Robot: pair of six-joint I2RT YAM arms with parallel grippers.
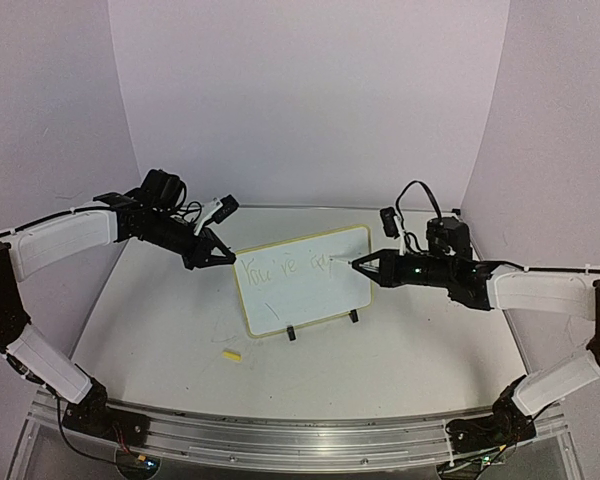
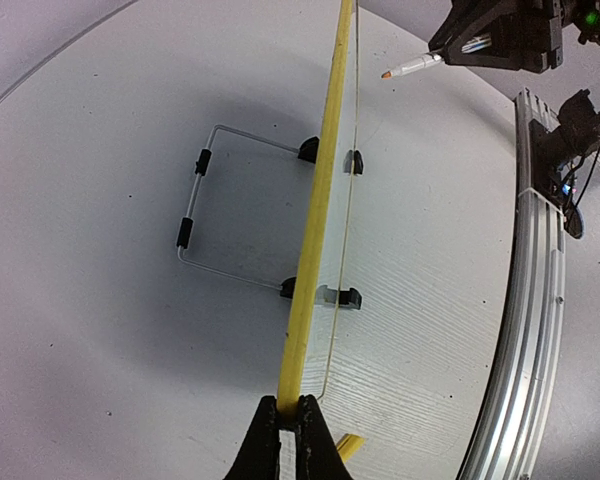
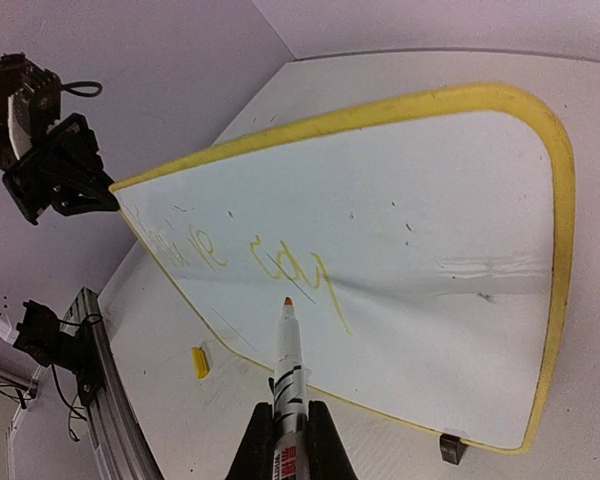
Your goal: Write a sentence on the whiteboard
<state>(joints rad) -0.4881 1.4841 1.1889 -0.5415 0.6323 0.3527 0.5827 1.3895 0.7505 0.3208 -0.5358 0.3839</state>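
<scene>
The whiteboard point(image 1: 305, 280) stands tilted on two black clip feet in the middle of the table. Faint yellow handwriting point(image 1: 285, 267) runs along its top line; it also shows in the right wrist view point(image 3: 250, 255). My left gripper point(image 1: 225, 259) is shut on the board's upper left corner; the left wrist view shows its jaws pinching the yellow rim point(image 2: 315, 215) edge-on. My right gripper point(image 1: 372, 266) is shut on a white marker point(image 3: 288, 370), whose orange tip point(image 3: 287, 301) sits just off the board face beside the last written letters.
A yellow marker cap point(image 1: 231, 354) lies on the table in front of the board's left end, also in the right wrist view point(image 3: 200, 362). A wire stand point(image 2: 205, 205) props the board from behind. The aluminium rail point(image 1: 300, 435) runs along the near edge.
</scene>
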